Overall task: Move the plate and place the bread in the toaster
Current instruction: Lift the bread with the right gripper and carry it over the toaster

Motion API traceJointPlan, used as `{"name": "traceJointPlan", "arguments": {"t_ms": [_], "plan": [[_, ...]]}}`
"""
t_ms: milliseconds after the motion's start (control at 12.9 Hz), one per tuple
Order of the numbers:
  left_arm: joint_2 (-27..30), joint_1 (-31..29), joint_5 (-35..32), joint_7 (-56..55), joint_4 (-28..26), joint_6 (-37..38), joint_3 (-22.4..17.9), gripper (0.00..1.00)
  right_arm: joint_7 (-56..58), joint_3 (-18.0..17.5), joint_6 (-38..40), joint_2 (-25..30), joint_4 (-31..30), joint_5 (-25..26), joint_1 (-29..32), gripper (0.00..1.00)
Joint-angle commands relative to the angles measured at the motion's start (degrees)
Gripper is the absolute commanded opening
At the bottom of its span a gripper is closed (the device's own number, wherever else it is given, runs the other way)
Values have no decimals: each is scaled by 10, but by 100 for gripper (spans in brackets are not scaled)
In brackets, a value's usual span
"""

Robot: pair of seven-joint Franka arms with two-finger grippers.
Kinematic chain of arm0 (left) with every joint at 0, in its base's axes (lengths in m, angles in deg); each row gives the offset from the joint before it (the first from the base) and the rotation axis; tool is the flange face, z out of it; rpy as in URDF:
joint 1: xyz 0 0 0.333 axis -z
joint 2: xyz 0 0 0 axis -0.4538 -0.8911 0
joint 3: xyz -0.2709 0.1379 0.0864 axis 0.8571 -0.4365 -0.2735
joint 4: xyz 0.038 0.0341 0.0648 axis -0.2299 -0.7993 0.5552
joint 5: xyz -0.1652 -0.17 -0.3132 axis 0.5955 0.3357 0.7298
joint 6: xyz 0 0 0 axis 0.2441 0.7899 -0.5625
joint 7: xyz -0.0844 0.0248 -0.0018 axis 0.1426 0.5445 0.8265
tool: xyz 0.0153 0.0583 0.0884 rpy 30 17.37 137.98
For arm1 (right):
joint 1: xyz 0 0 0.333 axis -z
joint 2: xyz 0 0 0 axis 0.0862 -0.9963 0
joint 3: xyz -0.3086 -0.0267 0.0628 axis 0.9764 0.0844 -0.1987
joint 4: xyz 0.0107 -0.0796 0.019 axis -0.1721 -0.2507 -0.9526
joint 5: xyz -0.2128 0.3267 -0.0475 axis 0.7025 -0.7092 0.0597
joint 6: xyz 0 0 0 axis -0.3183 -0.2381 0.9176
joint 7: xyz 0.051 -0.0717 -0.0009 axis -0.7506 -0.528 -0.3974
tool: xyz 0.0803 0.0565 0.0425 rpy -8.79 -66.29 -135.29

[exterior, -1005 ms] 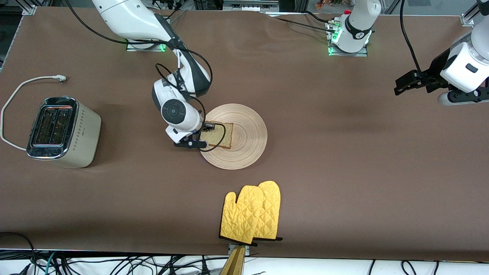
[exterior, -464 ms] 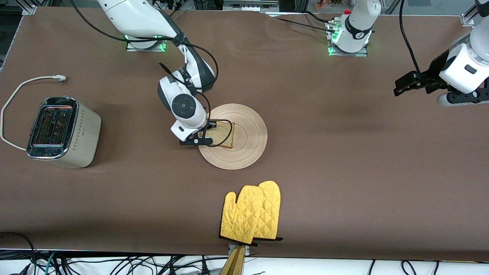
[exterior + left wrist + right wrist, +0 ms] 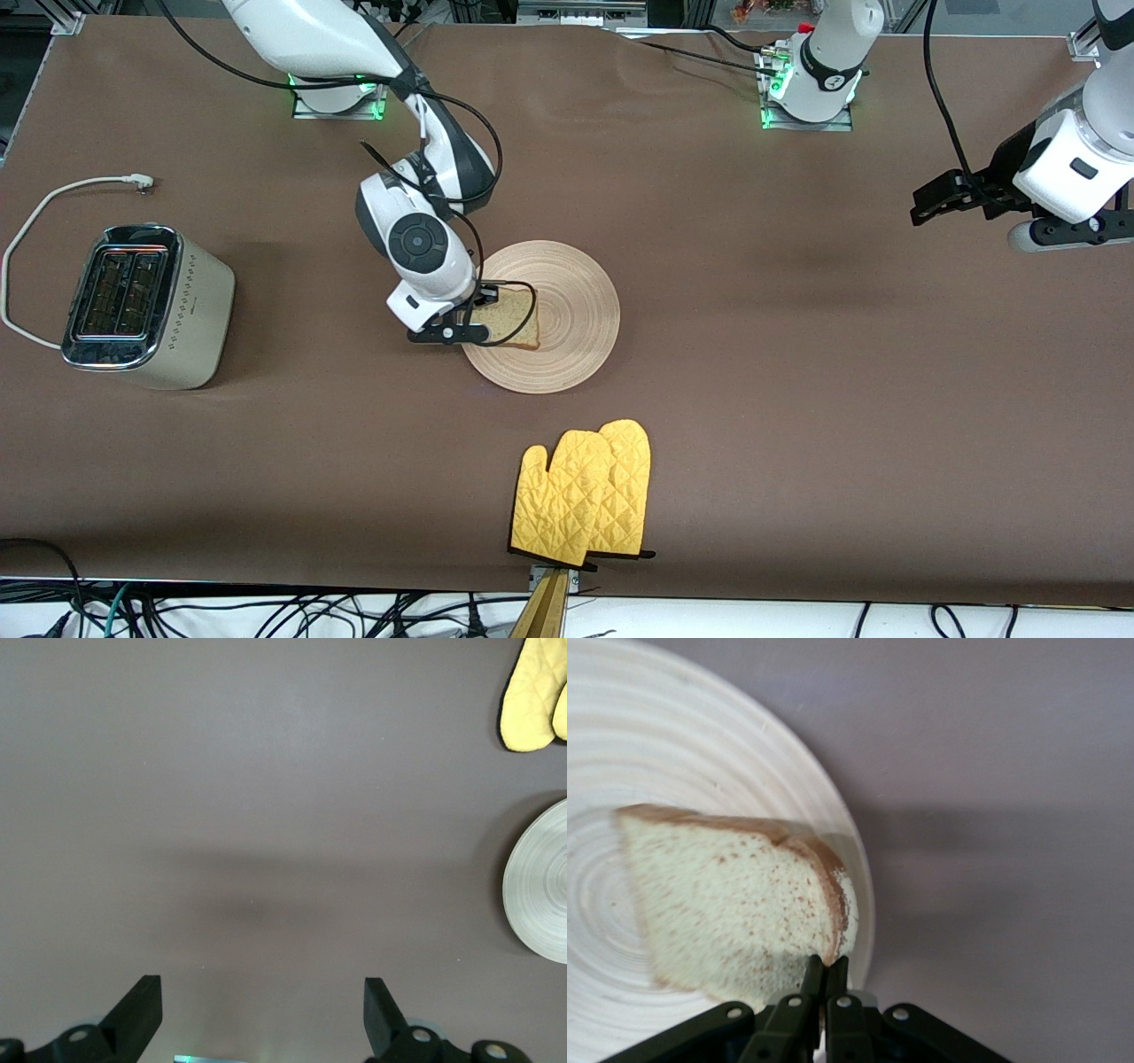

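The bread (image 3: 512,323) (image 3: 735,904) is a speckled slice with a brown crust, tilted up over the light-wood plate (image 3: 571,301) (image 3: 700,744) in the middle of the table. My right gripper (image 3: 478,317) (image 3: 826,967) is shut on the crust at the edge of the bread toward the right arm's end. The cream toaster (image 3: 146,306), slots up, stands at the right arm's end of the table. My left gripper (image 3: 930,202) (image 3: 263,992) waits open and empty over bare table at the left arm's end.
Yellow oven mitts (image 3: 585,496) (image 3: 532,691) lie near the table's front edge, nearer the front camera than the plate. The toaster's white cord (image 3: 35,221) loops on the table beside it. The plate's rim (image 3: 536,886) shows in the left wrist view.
My right gripper has shut on the bread's edge and risen a little, tipping the slice up off the plate. The left arm has barely shifted.
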Motion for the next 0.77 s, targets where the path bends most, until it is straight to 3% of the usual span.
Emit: {"name": "traceJointPlan", "arguments": {"t_ms": [0,309,541,696], "plan": [[13,1,0,5,-19,-13,-1,100,18,28,109,22,71,6,1,0],[13,0,1,5,-20,-12,-1,100,63,102,306,38,187,4,2,0],[12,0,1,5,-20,-13,-1,100,181,196,445,39,265,5,9,0],[11,0,1,5,-21,-16,-1,100,284,280,485,39,278,7,7,0]]}}
